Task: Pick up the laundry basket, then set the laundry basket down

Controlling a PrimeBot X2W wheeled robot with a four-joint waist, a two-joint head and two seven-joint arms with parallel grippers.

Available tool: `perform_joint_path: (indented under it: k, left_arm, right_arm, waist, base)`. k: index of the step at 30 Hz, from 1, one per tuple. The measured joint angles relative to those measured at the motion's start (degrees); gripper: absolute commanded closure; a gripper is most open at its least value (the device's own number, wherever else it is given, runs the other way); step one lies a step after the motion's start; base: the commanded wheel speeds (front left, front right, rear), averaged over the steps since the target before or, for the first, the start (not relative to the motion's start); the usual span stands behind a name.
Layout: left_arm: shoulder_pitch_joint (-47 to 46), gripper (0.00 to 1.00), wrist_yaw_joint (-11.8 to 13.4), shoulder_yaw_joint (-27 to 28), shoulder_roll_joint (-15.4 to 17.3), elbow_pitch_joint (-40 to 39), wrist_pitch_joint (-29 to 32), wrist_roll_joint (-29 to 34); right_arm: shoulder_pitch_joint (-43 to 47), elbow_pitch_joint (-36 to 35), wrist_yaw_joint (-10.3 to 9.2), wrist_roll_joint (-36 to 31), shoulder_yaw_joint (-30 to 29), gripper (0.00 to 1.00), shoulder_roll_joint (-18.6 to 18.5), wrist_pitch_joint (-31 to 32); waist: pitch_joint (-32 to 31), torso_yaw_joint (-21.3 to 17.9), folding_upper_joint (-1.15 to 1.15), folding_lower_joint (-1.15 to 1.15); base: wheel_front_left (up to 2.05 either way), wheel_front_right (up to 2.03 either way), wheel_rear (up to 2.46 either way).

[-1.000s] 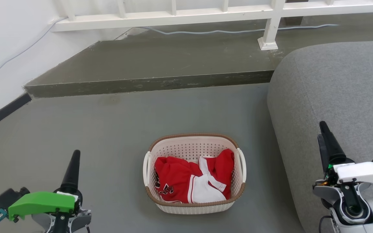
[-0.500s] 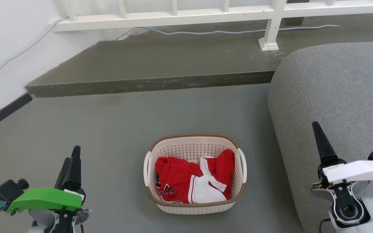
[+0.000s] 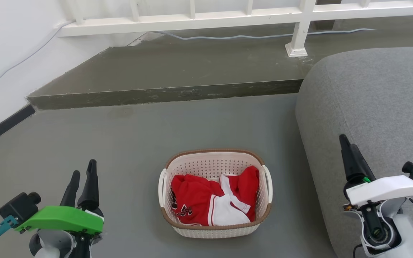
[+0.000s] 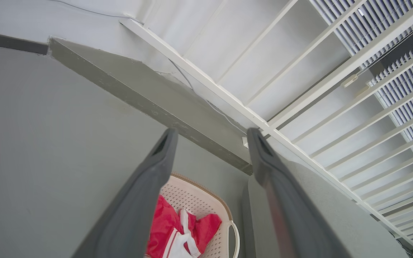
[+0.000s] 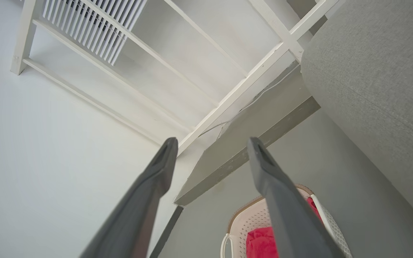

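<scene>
Left jaws were rotated and nudged inward, right jaws shifted left.
Both pairs were held open, empty; laundry basket (image 3: 215, 231) was left on floor (image 3: 127, 143) between them.

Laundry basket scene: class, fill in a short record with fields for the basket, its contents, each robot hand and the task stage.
basket: laundry basket, upright on the grey floor, beside the grey sofa
contents: crumpled red and white garment
left hand: open, to the basket's left, not touching it
right hand: open, to the basket's right, apart from it
task stage: basket not yet picked up
</scene>
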Motion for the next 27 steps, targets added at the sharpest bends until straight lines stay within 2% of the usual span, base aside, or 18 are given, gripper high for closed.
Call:
perform_joint_path:
  k: [27]
  left_arm:
    - [0.0, 0.0, 0.4, -1.7, -0.6, -1.3, -4.9, 18.0]
  right_arm:
    - [0.0, -1.2, -1.56, -21.3, 2.8, 0.0, 0.4, -4.8]
  waist:
    - [0.5, -0.3, 0.0, 0.0]
  base:
    - [0.0, 0.0, 0.0]
